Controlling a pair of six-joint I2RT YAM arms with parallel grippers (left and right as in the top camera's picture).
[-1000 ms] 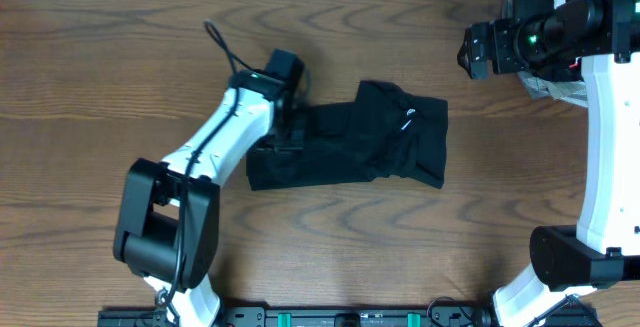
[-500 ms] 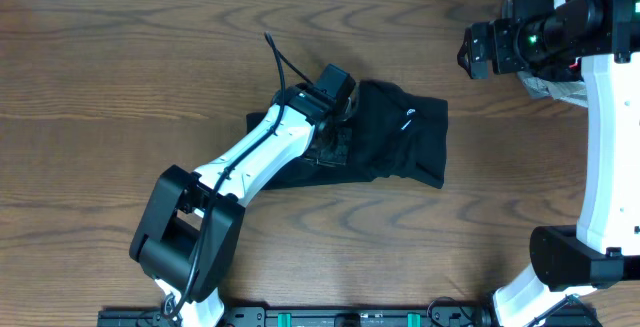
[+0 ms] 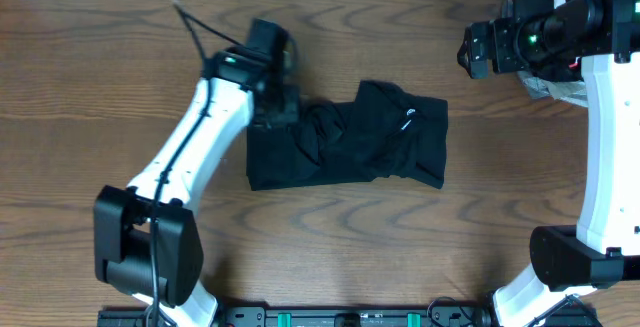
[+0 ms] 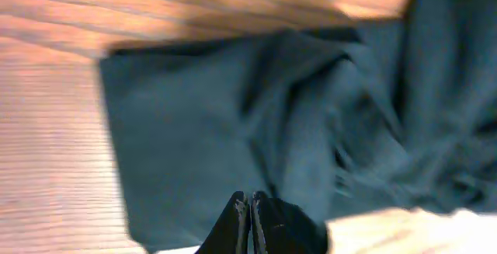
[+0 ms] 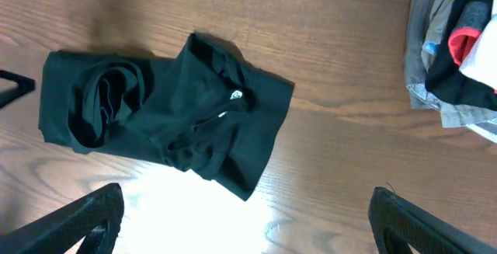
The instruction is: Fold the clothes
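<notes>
Left claw (image 3: 279, 110), left of centre in the overhead view: clenched tight, tips pointing down at the upper left corner of the plain black short-sleeved T-shirt of thin soft fabric (image 3: 350, 149), no cloth visibly pinched. Lying crumpled mid-frame on the brown wood-grain table (image 3: 100, 77), left part flat, bunched ridge in the middle, small white logo mark (image 3: 412, 117) toward the right; judged roughly halved yet unsmoothed, hence closed tips, likely for pressing or nudging rather than lifting. Right claw (image 5: 245, 207), upper right overhead: spread wide, empty, parked clear of the work. Far right: heap of white, grey, red and black garments (image 5: 454, 52), well apart from the shirt.
</notes>
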